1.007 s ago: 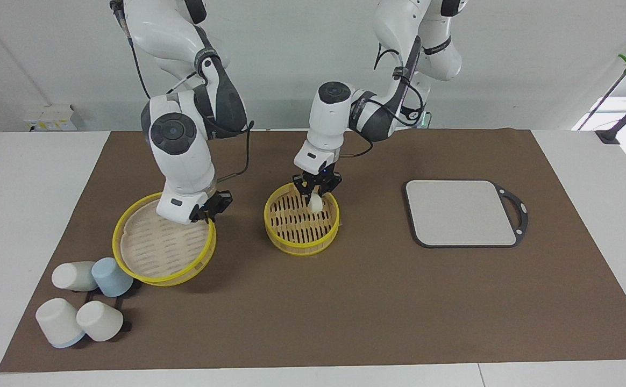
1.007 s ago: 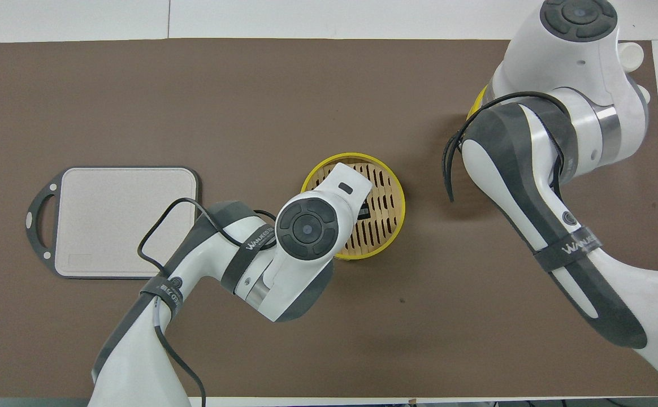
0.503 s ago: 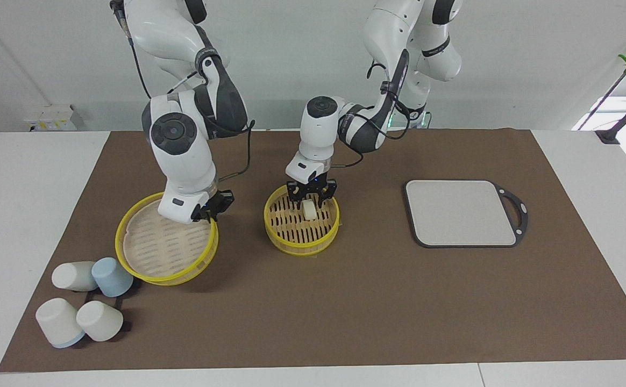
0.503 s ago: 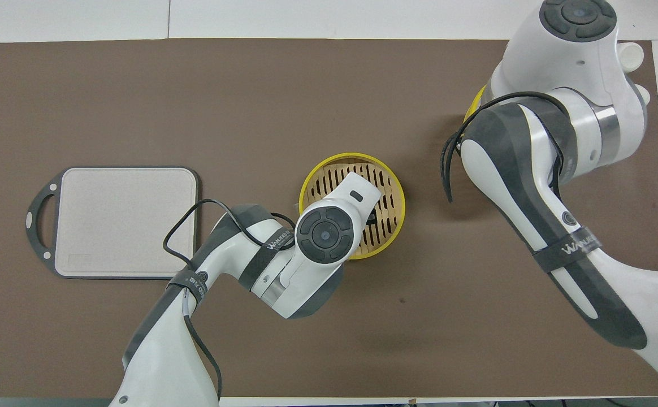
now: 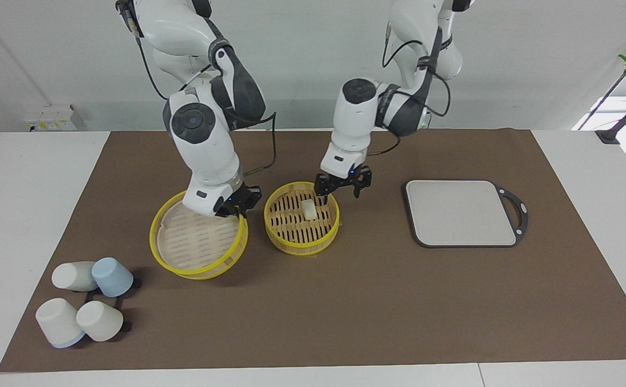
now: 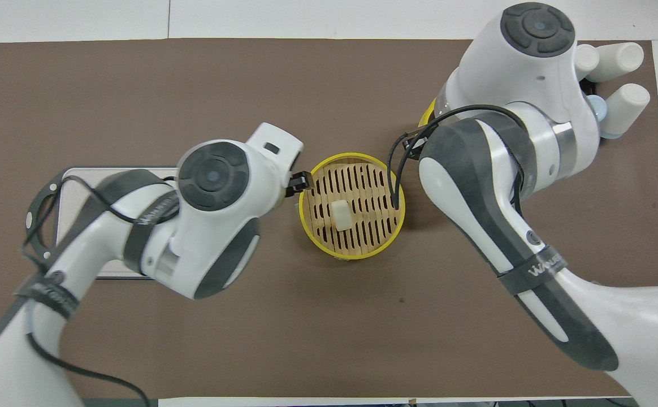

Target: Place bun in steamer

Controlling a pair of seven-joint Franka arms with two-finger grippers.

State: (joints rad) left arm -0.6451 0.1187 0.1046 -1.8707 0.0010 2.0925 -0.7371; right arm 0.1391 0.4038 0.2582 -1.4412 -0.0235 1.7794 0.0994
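The pale bun (image 5: 308, 209) (image 6: 341, 214) lies free on the slatted base of the yellow-rimmed steamer (image 5: 302, 248) (image 6: 352, 156) at the middle of the mat. My left gripper (image 5: 340, 194) hangs open and holds nothing. It is well above the steamer's rim, on the side toward the left arm's end. In the overhead view only one of its fingers (image 6: 304, 181) shows past the wrist. My right gripper (image 5: 232, 210) is shut on the rim of the steamer's lid (image 5: 194, 242). The lid is tilted and is held in the air beside the steamer. In the overhead view the right arm hides that gripper.
A grey square board (image 5: 461, 212) (image 6: 80, 175) lies toward the left arm's end of the table. Several white and blue cups (image 5: 84, 301) (image 6: 617, 62) lie on their sides at the right arm's end, farther from the robots than the lid. A brown mat (image 5: 377, 301) covers the table.
My left gripper opened, let the bun drop into the steamer, then rose and drew back toward the left arm's end. My right gripper carried the lid closer to the steamer.
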